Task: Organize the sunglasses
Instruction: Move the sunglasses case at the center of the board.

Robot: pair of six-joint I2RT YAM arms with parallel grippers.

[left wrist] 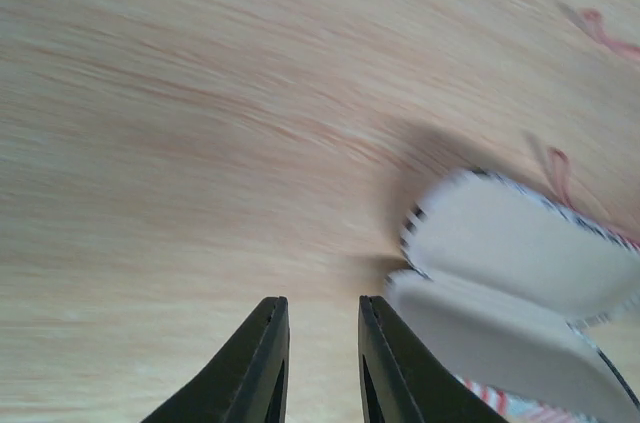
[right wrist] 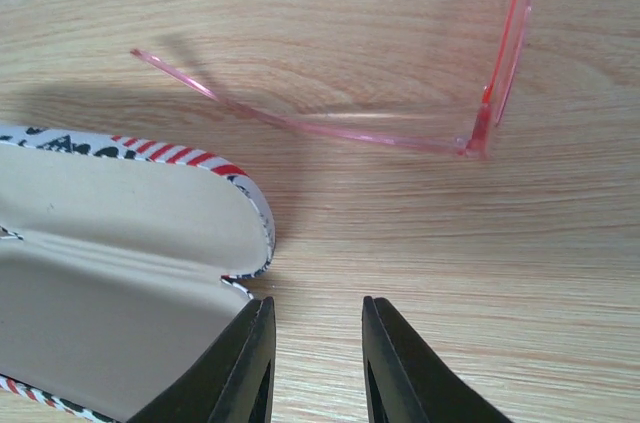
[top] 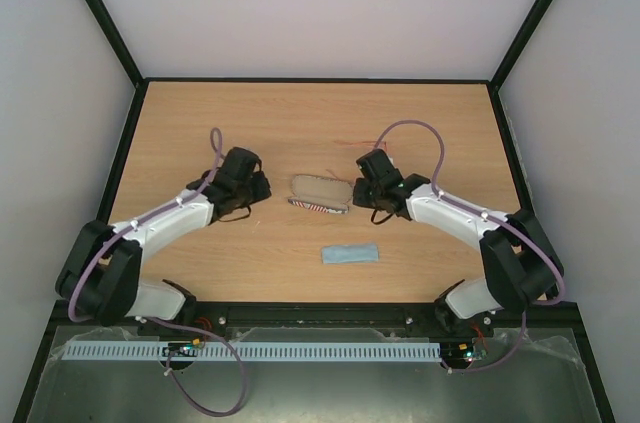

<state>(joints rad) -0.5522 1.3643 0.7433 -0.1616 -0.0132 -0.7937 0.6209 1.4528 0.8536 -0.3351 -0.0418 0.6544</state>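
Nearest the arm bases there's a light blue cloth [top: 350, 253] lying flat on the bench [top: 200, 123], on its own, a bit toward the right arm's side. Further back is the case [top: 320, 193], sitting open between the two arms, with its pale lining facing up and a red-and-white striped edge showing.

The left fingers [left wrist: 322, 303] are low over the bench just beside the case's left end. There's only a narrow gap between them and nothing in it, just bare wood. Same deal on the other side: the right fingers [right wrist: 318, 303] are parted a little and holding nothing. One tip is right next to the rim of the case, can't tell if it's actually touching.

Furthest back are the sunglasses [right wrist: 476, 143], the thin pinkish-red pair. They're lying on the bench beyond the case's right end, just ahead of the right fingers. One long side piece stretches along the wood toward the case. They're outside the case and not touching it. In the top view they're barely a faint red line.
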